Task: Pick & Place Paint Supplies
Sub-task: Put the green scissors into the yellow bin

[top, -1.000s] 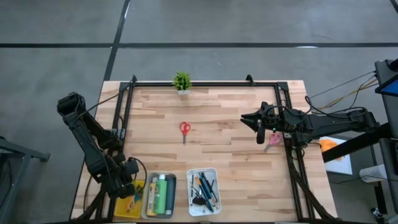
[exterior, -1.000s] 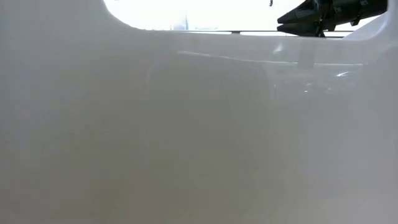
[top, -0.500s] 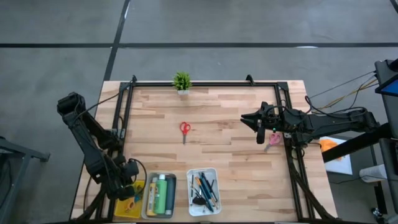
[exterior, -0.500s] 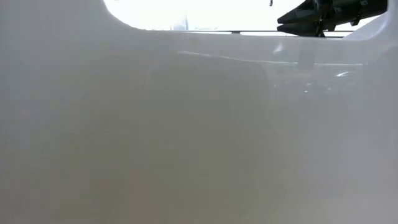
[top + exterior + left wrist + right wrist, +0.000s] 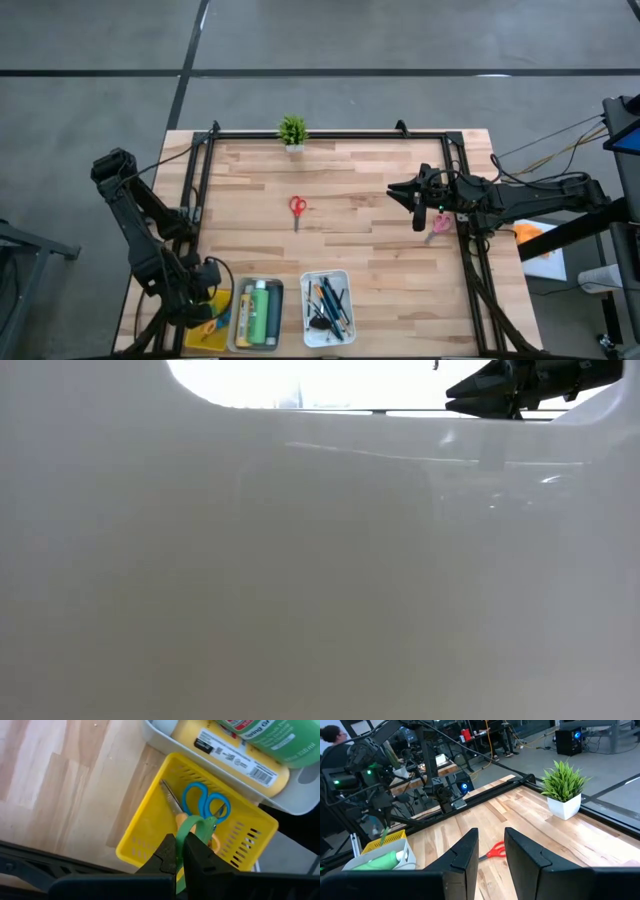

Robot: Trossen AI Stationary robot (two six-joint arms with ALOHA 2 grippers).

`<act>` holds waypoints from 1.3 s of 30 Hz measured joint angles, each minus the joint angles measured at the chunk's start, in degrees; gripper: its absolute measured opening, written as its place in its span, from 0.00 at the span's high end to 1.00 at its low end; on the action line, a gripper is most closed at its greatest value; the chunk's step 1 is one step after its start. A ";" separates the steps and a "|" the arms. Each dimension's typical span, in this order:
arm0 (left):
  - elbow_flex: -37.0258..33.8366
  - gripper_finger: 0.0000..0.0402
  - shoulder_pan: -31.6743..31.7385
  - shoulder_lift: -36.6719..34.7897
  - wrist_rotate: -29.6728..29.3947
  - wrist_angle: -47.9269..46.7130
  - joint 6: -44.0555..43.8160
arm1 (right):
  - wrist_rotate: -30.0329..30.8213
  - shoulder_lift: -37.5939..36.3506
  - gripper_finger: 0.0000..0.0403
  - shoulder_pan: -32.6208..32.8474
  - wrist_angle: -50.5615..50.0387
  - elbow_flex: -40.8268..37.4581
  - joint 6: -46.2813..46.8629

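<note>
Green-handled scissors (image 5: 192, 826) are pinched by the closed left gripper (image 5: 180, 851) just above the yellow slotted plastic tray (image 5: 145, 827), likely being lifted out or dropped in, while the right gripper (image 5: 491, 851) is held apart, empty

Desk furniture and surroundings, seen from above and from the wrists

A light wooden desk (image 5: 360, 255) bordered by a black metal frame (image 5: 330, 134) stands on a grey floor (image 5: 100, 60) crossed by dark lines. A small green potted plant (image 5: 292, 131) in a white pot sits at the far edge, just inside the frame. Along the near edge three trays stand in a row: a yellow tray (image 5: 150, 825) with slotted walls at the left corner, a grey tray (image 5: 241, 310) just beside it, and a white tray (image 5: 345, 280) further right, apart from the grey one. Beyond the desk a room with workbenches, cables and a person (image 5: 332, 735) shows.
</note>
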 joint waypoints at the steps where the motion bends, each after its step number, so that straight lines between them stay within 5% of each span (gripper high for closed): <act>1: 0.00 1.00 0.00 0.00 0.25 0.22 0.00 | -0.01 0.00 0.77 0.01 0.00 -0.01 0.00; 17: 0.25 1.00 0.04 0.02 3.81 -7.38 -4.52 | 0.01 0.02 0.77 -0.01 -0.02 -0.01 0.00; 28: 6.59 1.00 0.04 0.02 4.27 -6.40 -0.37 | 0.01 0.01 0.77 -0.01 0.00 -0.01 0.00; 39: 1.64 0.96 0.04 0.07 6.60 2.98 1.11 | 0.00 0.02 0.77 -0.01 0.00 0.00 0.00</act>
